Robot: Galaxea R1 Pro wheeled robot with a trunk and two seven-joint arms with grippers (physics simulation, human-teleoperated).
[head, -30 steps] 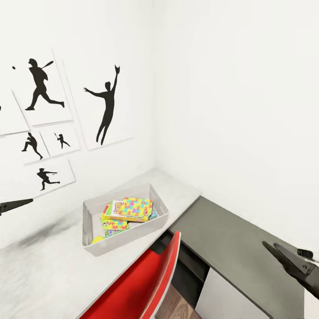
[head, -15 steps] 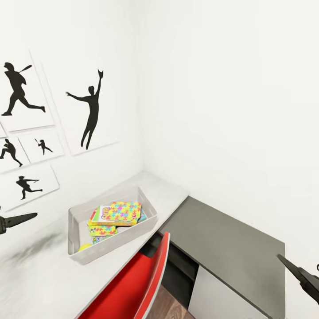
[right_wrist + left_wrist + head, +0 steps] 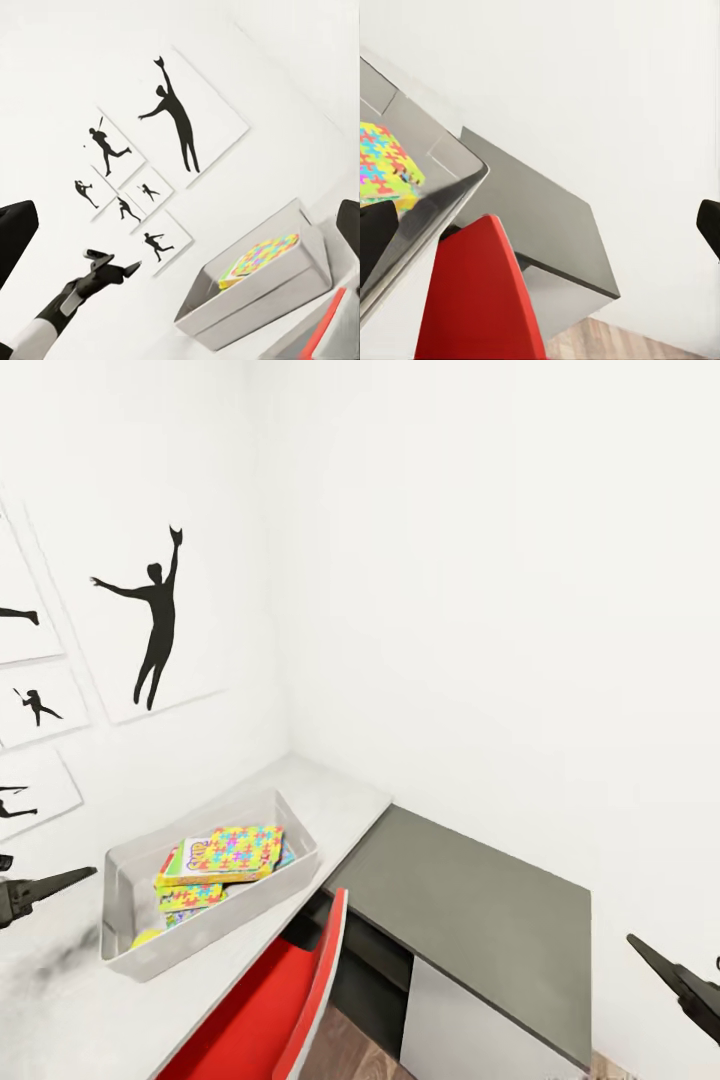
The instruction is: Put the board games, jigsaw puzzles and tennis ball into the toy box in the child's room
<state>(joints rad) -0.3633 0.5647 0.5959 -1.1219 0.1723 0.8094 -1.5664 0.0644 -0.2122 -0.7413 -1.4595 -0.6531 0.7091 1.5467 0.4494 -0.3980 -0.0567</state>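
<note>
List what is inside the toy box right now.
The toy box holds a stack of flat boxes topped by a mosaic jigsaw puzzle, another puzzle lower, and a yellow-green tennis ball at one end. Anything beneath the stack is covered.

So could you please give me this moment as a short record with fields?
place: corner of white-walled room, silhouette pictures on wall
table: pale top, holds the toy box
toy box contents: jigsaw puzzle on top of other flat boxes; yellow-green tennis ball at one end
beside table: lower dark-grey cabinet
in front: red chair
left gripper: holds nothing, off the box's end
right gripper: holds nothing, past the cabinet's far side
</note>
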